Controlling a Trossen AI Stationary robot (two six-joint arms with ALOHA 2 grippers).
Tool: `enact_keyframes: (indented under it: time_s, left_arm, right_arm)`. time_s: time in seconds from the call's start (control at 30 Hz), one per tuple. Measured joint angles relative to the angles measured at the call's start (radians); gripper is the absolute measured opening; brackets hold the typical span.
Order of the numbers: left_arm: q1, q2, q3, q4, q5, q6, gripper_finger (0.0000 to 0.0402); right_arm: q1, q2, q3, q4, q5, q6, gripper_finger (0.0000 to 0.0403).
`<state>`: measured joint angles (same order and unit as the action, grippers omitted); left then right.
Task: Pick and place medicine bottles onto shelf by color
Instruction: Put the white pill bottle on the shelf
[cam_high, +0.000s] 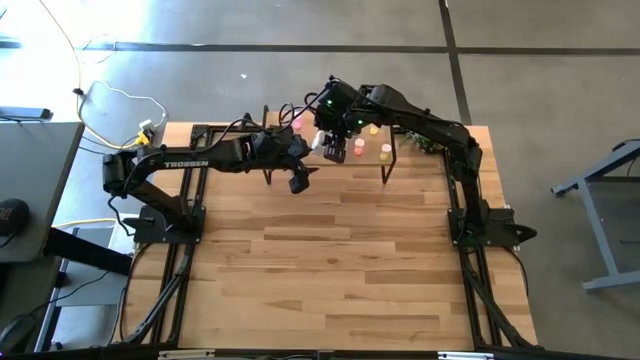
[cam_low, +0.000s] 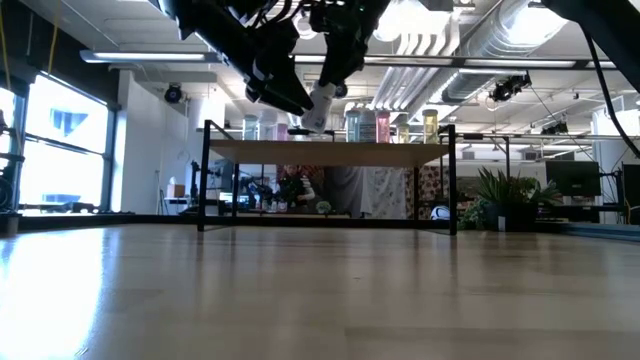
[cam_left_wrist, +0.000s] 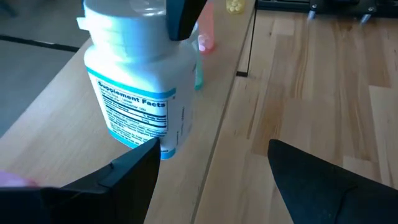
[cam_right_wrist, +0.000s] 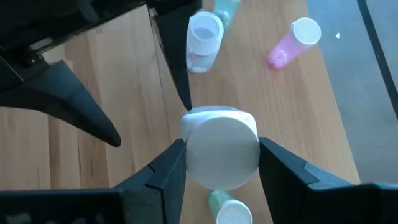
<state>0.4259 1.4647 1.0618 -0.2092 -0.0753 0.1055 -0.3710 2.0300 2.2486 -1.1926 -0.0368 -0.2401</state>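
Watching the high view from left to right, I have the left gripper (cam_high: 299, 182) hanging just off the front edge of the shelf (cam_high: 395, 152), near its left end, with its fingers spread wide and nothing between them. Beside it, the right gripper (cam_high: 335, 148) is clamped on the large white bottle (cam_high: 322, 141), its two fingers pressing the cap from either side, holding it above the shelf's left half. Farther right on the shelf top I can make out a pink bottle (cam_high: 359, 145) and a yellow bottle (cam_high: 385, 150), both upright.

My worries, as I judge them:

- The two grippers sit very close. In the right wrist view the left arm's dark fingers (cam_right_wrist: 74, 102) show just beside the held bottle, so any careless move by either arm could knock them together.
- The grip is on the cap only. If the bottle lands tilted, it could topple when released.
- Small bottles already crowd the spot: a clear bottle (cam_right_wrist: 203, 40) and a pink one (cam_right_wrist: 292, 40) lie within reach beneath, and a green one (cam_right_wrist: 227, 208) peeks out right under the held bottle. Lowering straight down may tip or push them.
- The drop spot seems near the shelf's front edge, judging by the left wrist view; a nudge there could send the white bottle onto the table (cam_high: 330, 270).
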Motion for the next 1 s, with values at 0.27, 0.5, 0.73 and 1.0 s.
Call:
enact_keyframes:
  time_s: [0.27,0.5,0.73,1.0]
  left_arm:
    - [-0.002,0.000,0.000,0.001,0.011,0.000,0.0284]
    - [-0.003,-0.010,0.000,-0.001,0.010,0.002,0.0284]
    - [-0.003,-0.070,0.000,-0.001,0.005,0.002,0.0284]
    - [-0.003,-0.094,0.000,-0.003,-0.007,0.002,0.0284]
  right_arm:
    - [0.005,0.034,0.000,0.000,0.020,0.031,0.0154]
    - [-0.001,0.034,0.000,-0.008,0.042,0.057,0.0154]
    - [-0.014,0.034,0.000,-0.014,0.044,0.057,0.0154]
    - [-0.017,0.034,0.000,-0.023,0.045,0.023,0.0154]
